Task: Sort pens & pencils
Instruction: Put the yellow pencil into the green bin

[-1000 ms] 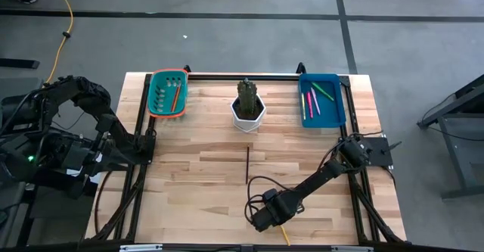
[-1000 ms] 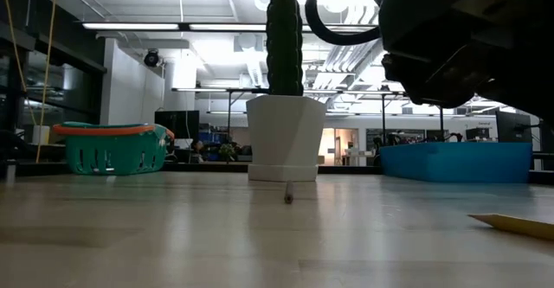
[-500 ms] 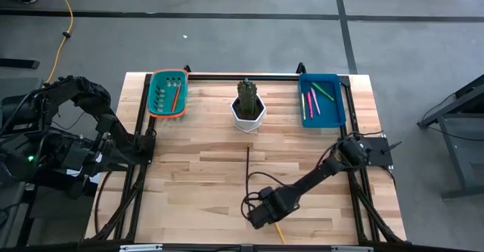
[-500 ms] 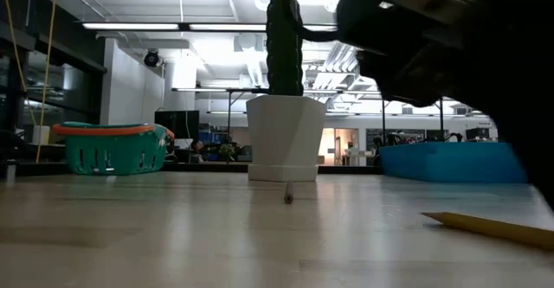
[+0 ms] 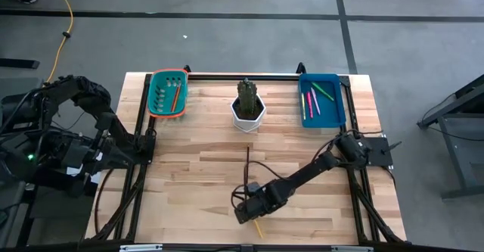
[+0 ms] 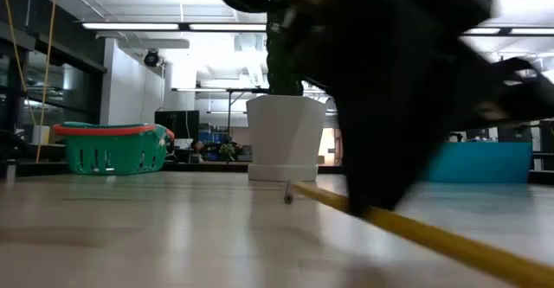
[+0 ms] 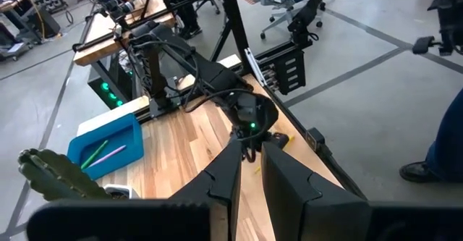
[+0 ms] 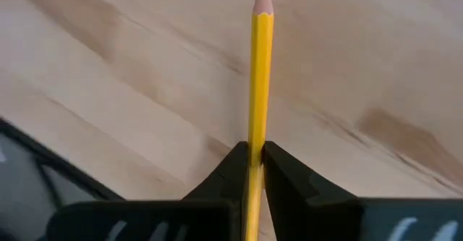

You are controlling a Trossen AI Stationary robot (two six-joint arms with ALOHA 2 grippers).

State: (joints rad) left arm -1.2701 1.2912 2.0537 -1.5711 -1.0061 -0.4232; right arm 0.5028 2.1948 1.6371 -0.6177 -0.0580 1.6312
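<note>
Wooden table (image 5: 189, 176), right claw (image 5: 243, 212) clamped tight on yellow pencil (image 8: 260, 89).

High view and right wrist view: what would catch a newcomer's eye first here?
The right gripper, stretched low over the table's near edge, is shut on a yellow pencil, which juts straight out between its fingers. Behind it a dark pencil lies alone mid-table in front of the white cactus pot. At the far corners sit a green basket and a blue tray holding pink and green pens.
</note>
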